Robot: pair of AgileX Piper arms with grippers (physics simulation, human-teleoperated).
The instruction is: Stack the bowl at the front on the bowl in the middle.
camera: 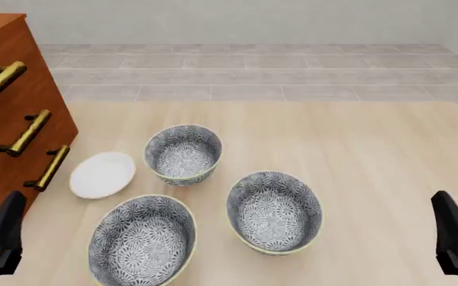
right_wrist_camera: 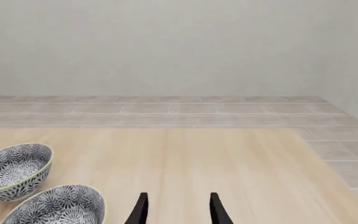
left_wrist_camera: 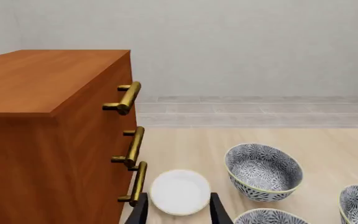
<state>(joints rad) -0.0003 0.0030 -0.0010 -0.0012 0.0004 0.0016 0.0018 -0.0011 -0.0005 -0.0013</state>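
While the front view takes in all three patterned bowls almost whole, neither wrist view does. There, the bowl at the front sits nearest the camera on the left part of the table, its lower rim cut off by the picture's edge; the bowl in the middle stands just beside it to the right, apart from it; the far bowl lies beyond both, with a small white plate to its left, near the wooden cabinet with its brass handles.

The left wrist view shows the plate between the fingertips of the left gripper, whose jaws stand apart and hold nothing. It shows the far bowl whole, but only slivers of the other two at the picture's edge. It also shows the cabinet's flat top.

The right wrist view shows the right gripper, also spread and empty, over bare table, with two bowls partly cut off; which two is hard to say.

In the front view each gripper appears only as a dark shape in a bottom corner, left and right, too cropped to judge the jaws there.
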